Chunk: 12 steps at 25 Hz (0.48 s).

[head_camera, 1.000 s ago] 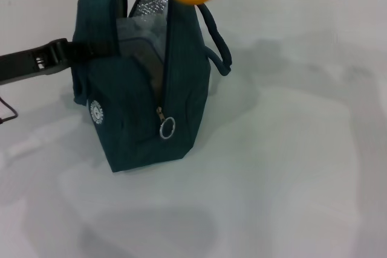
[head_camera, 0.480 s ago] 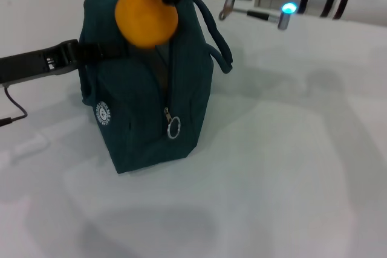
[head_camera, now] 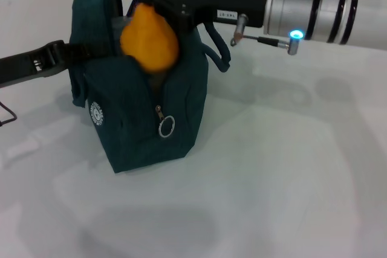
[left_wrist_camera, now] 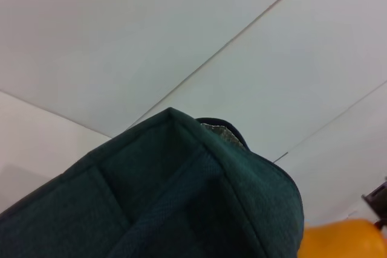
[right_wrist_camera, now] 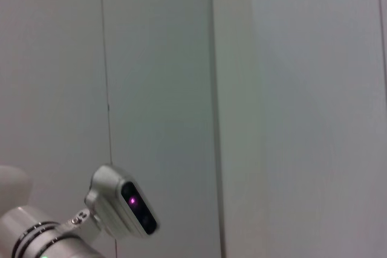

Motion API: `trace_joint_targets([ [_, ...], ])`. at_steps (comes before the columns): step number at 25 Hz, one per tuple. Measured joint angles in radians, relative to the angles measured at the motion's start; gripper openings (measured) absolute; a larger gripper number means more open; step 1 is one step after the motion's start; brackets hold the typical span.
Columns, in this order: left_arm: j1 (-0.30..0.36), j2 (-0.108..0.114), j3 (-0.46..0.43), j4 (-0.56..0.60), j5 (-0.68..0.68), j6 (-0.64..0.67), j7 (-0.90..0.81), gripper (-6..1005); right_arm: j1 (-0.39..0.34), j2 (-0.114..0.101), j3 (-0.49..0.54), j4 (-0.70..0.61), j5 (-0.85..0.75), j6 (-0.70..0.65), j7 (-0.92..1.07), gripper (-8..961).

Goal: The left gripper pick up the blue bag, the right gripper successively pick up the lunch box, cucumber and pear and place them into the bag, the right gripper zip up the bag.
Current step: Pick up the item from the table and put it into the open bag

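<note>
Right hand point(head_camera: 158, 5), black claw on a thick white-and-silver arm with a glowing blue ring, reaches in from the right over the bag mouth. It is clamped on the top of the pear point(head_camera: 149, 39); the pear hangs just below the fingers, its lower half sunk into the opening of the blue bag point(head_camera: 145, 119), its upper half above the rim. Pear is plump, smooth, orange-yellow; stem hidden by the claw.

Left hand point(head_camera: 75, 55), black, comes from the left edge and meets the bag's left side by the near handle; its fingers are hidden against the fabric, so grip width can't be told. Left wrist view shows ribbed teal fabric point(left_wrist_camera: 181, 203) close up below white wall, with a sliver of the pear point(left_wrist_camera: 341, 240) in the corner.

Bag stands upright on the white counter point(head_camera: 290, 161), dark teal woven cloth, two rounded handles, zipper open down the front with a metal ring pull point(head_camera: 167, 127), small round white logo point(head_camera: 97, 113) on the left face.
</note>
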Motion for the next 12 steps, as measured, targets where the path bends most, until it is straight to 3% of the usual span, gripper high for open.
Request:
trace_joint_targets([
  [12, -0.003, -0.001, 0.000, 0.000, -0.001, 0.000, 0.003, 50, -0.007, 0.000, -0.067, 0.031, 0.020, 0.041, 0.007, 36],
])
